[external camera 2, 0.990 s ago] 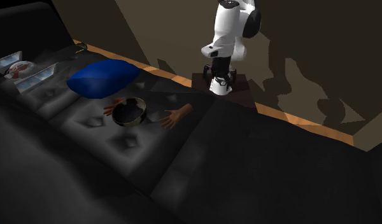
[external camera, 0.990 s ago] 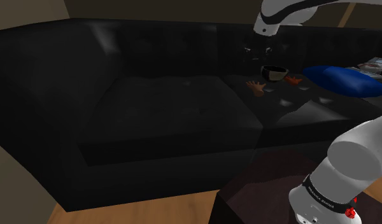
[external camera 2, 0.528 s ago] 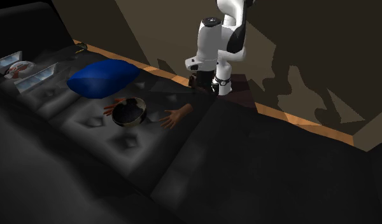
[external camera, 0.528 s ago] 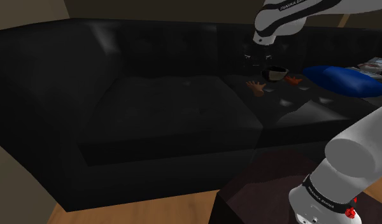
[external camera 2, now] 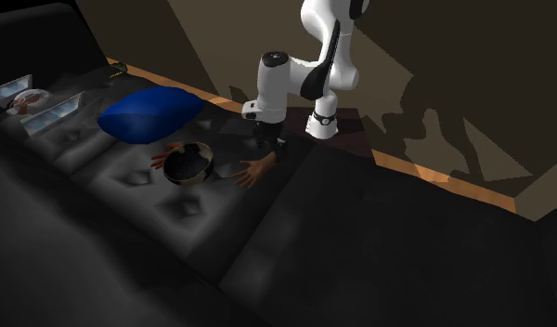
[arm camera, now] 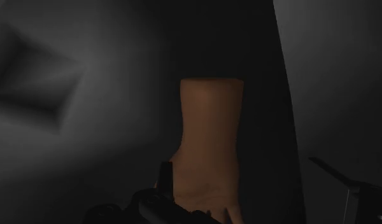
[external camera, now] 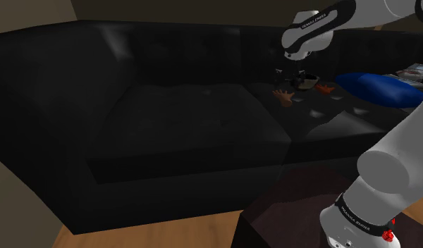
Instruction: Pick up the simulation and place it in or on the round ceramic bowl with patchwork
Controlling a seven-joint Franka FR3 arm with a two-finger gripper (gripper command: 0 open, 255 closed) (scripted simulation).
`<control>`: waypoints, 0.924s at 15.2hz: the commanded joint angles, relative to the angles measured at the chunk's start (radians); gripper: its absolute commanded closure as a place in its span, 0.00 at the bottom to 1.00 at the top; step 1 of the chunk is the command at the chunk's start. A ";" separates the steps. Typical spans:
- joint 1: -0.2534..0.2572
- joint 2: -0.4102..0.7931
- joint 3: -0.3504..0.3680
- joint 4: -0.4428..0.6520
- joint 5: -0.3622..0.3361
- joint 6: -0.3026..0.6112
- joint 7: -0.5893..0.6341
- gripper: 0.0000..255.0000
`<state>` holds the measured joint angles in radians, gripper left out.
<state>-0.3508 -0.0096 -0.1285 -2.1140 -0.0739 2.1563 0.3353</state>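
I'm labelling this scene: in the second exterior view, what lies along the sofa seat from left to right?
A pale flat object → blue cushion → round bowl → flesh-coloured hand lying right of the bowl.

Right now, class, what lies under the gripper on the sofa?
A skin-coloured hand model lies on the black sofa beneath the open gripper. In the wrist view the gripper hides part of its palm.

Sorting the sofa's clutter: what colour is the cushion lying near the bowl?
The cushion is deep blue, clearest in the second exterior view.
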 commanded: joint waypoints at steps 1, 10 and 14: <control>-0.018 0.046 -0.018 0.017 -0.005 0.020 0.025 0.00; -0.022 0.099 -0.021 -0.026 0.000 0.116 0.021 0.00; -0.022 0.099 -0.021 -0.026 0.000 0.116 0.021 0.00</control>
<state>-0.3730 0.0893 -0.1496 -2.1392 -0.0736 2.2714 0.3559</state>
